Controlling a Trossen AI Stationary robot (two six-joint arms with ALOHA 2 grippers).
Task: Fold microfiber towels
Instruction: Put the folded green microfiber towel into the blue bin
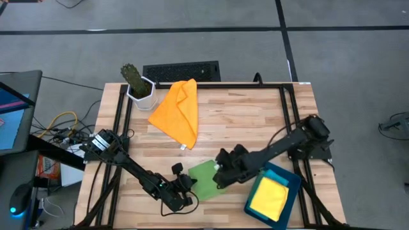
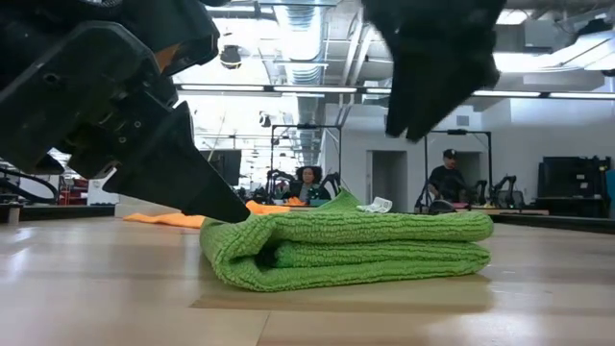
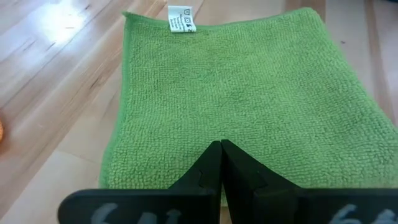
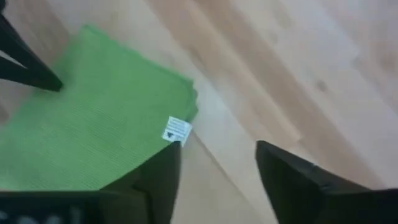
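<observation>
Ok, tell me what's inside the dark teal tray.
A yellow towel lies in the dark teal tray, covering most of its floor. Whether anything sits beneath that towel cannot be seen from above.

Bare tabletop (image 1: 249, 118) mid-table free; orange towel (image 1: 177, 110), plant pot (image 1: 140, 89) (back-left), tray (image 1: 293, 191) block.

A potted cactus (image 1: 135, 82) and keyboard (image 1: 181, 71) sit beyond the teal tray (image 1: 291, 185).
</observation>
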